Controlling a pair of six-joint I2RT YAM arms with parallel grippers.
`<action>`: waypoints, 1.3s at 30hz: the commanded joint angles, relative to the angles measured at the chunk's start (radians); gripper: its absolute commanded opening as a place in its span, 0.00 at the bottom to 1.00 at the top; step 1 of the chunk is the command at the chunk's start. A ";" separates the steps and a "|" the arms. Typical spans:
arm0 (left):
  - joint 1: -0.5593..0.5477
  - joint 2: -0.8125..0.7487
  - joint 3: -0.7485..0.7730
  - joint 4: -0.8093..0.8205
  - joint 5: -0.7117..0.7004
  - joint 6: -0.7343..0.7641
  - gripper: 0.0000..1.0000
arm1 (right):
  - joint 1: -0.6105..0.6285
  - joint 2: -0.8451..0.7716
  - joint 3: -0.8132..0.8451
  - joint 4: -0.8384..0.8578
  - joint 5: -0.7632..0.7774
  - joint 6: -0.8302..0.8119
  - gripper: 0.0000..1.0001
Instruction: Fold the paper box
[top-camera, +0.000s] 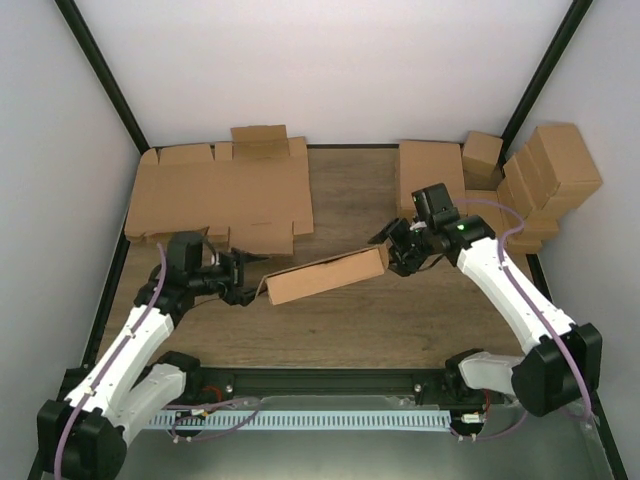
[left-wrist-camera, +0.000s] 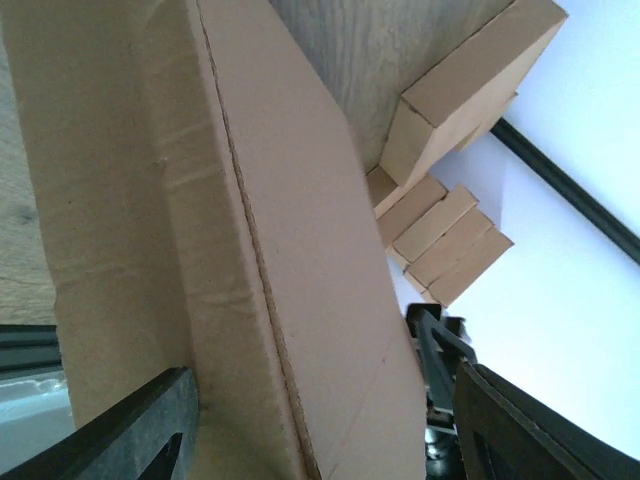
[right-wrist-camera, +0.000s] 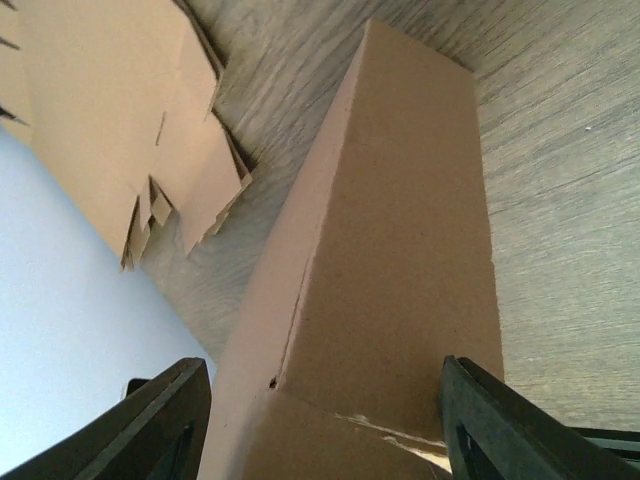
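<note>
The paper box (top-camera: 325, 275) lies across the middle of the table as a long, closed brown cardboard shape, with its right end slightly farther back. My left gripper (top-camera: 248, 275) is at its left end. In the left wrist view the box (left-wrist-camera: 300, 250) sits between the jaws of that gripper (left-wrist-camera: 325, 372); one finger (left-wrist-camera: 140, 425) is against it and the other (left-wrist-camera: 530, 430) stands apart, so the gripper is open. My right gripper (top-camera: 395, 250) is at the box's right end. In the right wrist view the box (right-wrist-camera: 400, 250) fills the gap of the gripper (right-wrist-camera: 325, 363), which is shut on it.
A pile of flat cardboard blanks (top-camera: 220, 195) lies at the back left, close behind the left gripper. Several finished brown boxes (top-camera: 540, 180) are stacked at the back right, with a flat piece (top-camera: 430, 175) beside them. Black frame posts stand in the back corners.
</note>
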 joint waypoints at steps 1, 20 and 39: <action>0.024 0.035 -0.029 0.215 0.062 -0.095 0.72 | 0.000 0.074 0.026 0.042 -0.217 0.072 0.65; 0.179 0.284 0.135 0.277 0.095 -0.001 0.78 | -0.047 0.311 0.255 0.128 -0.218 0.068 0.78; 0.274 0.317 0.174 0.234 -0.008 0.122 1.00 | -0.070 0.442 0.388 0.195 -0.166 0.029 0.85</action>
